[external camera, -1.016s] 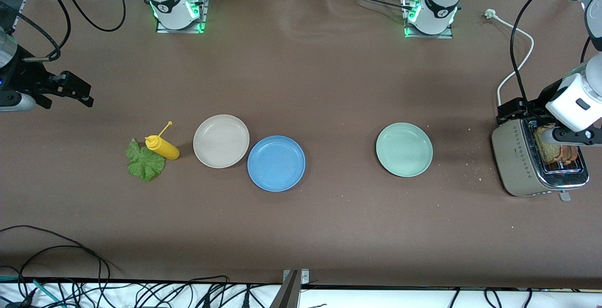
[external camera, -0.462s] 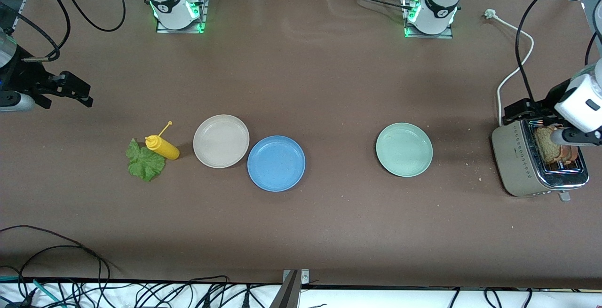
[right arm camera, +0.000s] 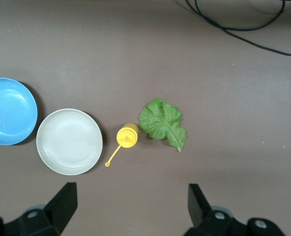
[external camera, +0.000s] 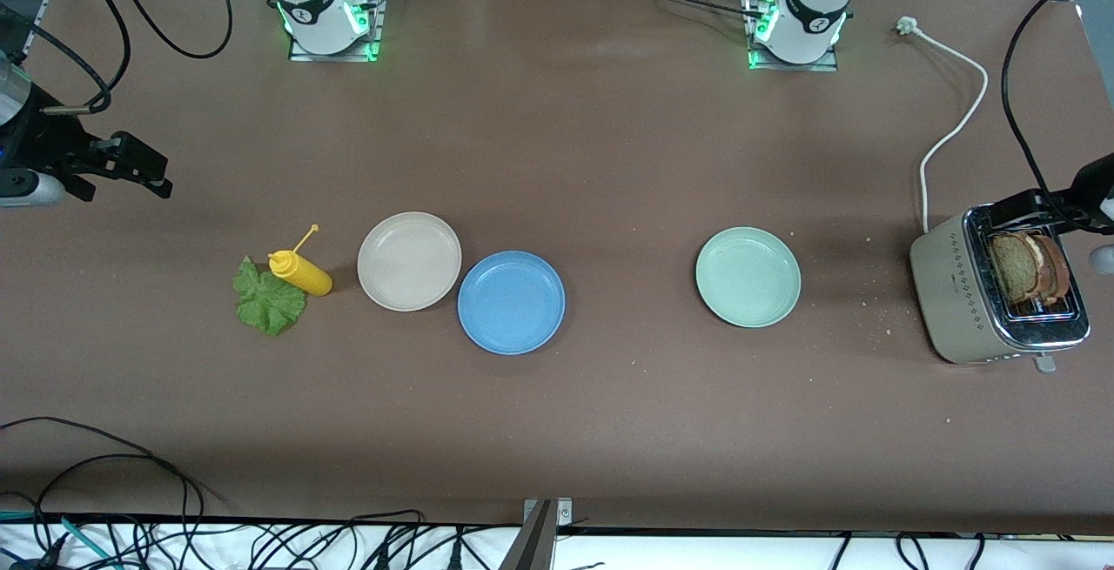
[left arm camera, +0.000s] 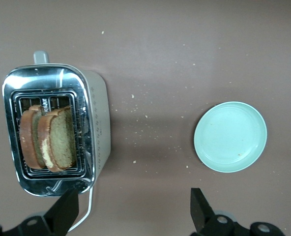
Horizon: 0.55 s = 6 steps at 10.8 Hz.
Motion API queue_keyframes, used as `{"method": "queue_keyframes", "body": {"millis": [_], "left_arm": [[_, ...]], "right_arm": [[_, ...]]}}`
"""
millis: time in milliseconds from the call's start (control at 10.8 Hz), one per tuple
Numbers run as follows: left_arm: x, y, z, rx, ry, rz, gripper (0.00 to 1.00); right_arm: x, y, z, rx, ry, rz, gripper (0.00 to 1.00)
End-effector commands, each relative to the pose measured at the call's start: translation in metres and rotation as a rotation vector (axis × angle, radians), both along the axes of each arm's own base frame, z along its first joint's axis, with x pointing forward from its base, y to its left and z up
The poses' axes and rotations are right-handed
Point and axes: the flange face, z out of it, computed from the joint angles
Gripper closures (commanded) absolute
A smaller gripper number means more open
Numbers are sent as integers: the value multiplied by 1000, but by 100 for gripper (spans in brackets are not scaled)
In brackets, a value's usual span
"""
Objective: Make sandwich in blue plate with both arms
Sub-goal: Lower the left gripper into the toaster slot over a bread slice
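The blue plate (external camera: 511, 302) lies bare mid-table; it also shows in the right wrist view (right arm camera: 10, 112). Two toasted bread slices (external camera: 1029, 267) stand in the silver toaster (external camera: 949, 291) at the left arm's end, and show in the left wrist view (left arm camera: 51, 140). A green lettuce leaf (external camera: 268, 300) lies flat toward the right arm's end, and shows in the right wrist view (right arm camera: 162, 123). My left gripper (external camera: 1040, 207) is open and empty, up in the air over the toaster's end toward the bases (left arm camera: 133, 216). My right gripper (external camera: 144, 171) is open and empty and waits above the table's end (right arm camera: 130, 209).
A beige plate (external camera: 409, 261) touches the blue plate. A yellow squeeze bottle (external camera: 300, 272) lies beside the lettuce. A mint-green plate (external camera: 748, 277) sits between the blue plate and the toaster. The toaster's white cord (external camera: 957, 130) runs toward the bases. Crumbs dot the table near the toaster.
My left gripper has drawn back toward the table's end. Both bread slices stay in the toaster. The right arm has not moved.
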Motion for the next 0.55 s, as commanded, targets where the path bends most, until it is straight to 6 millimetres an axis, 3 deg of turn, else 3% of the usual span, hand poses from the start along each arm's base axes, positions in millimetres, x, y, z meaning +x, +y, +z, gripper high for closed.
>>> {"method": "queue_keyframes", "body": {"millis": [0, 462], "left_arm": [[14, 29, -14, -18, -3, 8, 0], [30, 76, -68, 48, 18, -21, 0]], "right_arm": [[-1, -1, 3, -4, -1, 1, 0], [-2, 1, 5, -2, -4, 2, 0]]}}
